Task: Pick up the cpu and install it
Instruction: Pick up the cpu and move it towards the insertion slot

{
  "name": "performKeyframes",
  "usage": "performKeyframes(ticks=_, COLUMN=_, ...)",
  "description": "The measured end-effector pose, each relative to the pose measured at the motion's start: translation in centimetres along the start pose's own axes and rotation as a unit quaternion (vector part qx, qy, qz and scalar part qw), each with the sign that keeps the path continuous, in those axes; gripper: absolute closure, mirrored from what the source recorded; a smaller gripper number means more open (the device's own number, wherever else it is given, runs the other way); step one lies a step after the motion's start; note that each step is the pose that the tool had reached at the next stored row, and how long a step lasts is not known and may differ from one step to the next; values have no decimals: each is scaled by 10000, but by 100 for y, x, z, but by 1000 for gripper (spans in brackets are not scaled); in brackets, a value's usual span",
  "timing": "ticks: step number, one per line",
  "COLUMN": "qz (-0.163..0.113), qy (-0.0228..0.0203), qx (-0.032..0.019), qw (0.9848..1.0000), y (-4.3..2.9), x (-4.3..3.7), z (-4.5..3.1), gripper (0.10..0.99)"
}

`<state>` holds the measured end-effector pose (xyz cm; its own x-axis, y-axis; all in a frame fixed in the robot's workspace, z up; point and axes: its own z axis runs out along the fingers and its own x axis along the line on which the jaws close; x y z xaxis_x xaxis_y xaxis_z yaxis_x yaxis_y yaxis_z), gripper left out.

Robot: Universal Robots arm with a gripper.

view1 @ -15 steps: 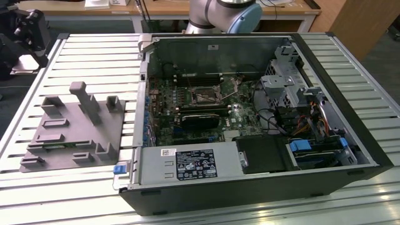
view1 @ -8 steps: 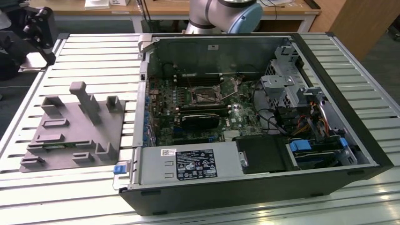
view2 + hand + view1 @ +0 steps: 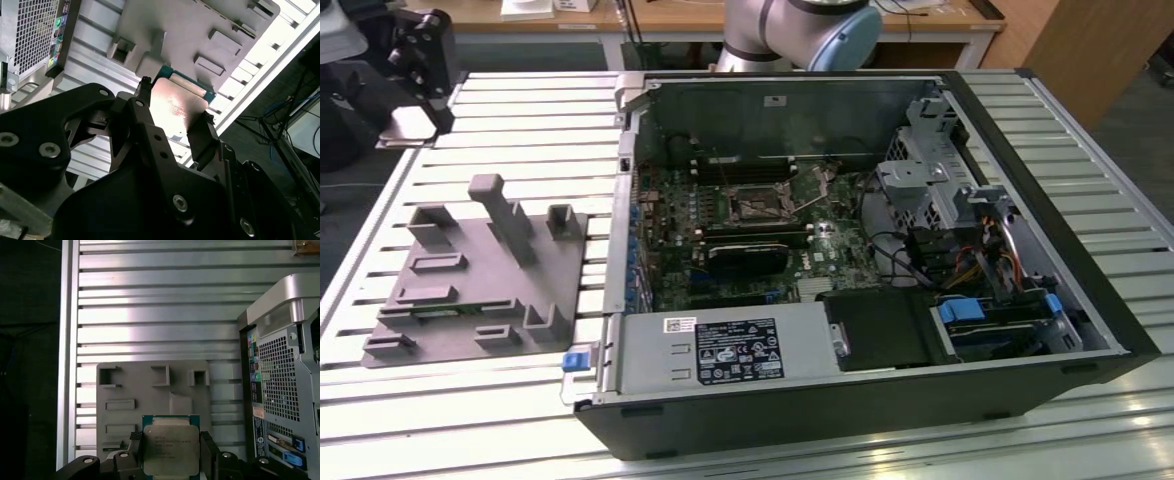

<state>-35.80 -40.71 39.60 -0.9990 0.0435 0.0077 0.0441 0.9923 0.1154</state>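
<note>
- While the open computer case (image 3: 854,250) lies on its side across the slatted metal table (image 3: 520,110), the exterior view shows a grey plastic tray (image 3: 460,275) just beside it on the exterior view's left. Bare slats lie beyond the tray's far edge.
- Upright posts (image 3: 500,210) rise from the tray, and the arm's base (image 3: 794,30) stands behind the case's far wall.
- Inside the case, the motherboard (image 3: 720,215) carries the black square socket frame (image 3: 755,205) near its middle. A dark card (image 3: 747,258) sits just nearer, and a power supply (image 3: 720,350) runs along the near wall. Drive bays with loose cables (image 3: 961,260) fill the exterior view's right.
- In the second wrist view, the gripper (image 3: 175,100) is clamped wide on the cpu (image 3: 177,110), with black fingers (image 3: 197,135) pressing two opposite edges. The chip's silver top catches the light in front of the tray (image 3: 190,30), and the case's perforated rear panel (image 3: 35,30) is off to one side.
- In the first wrist view, the cpu (image 3: 170,450) sits between the fingers (image 3: 134,440) of the gripper (image 3: 171,442), in front of the tray (image 3: 150,395) and its rectangular pockets. The vented rear panel (image 3: 280,375) stands beside the tray. Open slats (image 3: 160,305) stretch beyond it to the table's edge rail (image 3: 70,340).
</note>
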Motion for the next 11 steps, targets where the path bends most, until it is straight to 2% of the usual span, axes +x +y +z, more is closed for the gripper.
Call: performKeyframes(ticks=11, qz=0, qy=2, qx=-33, qw=10000, y=10, x=-180, z=-18, gripper=545)
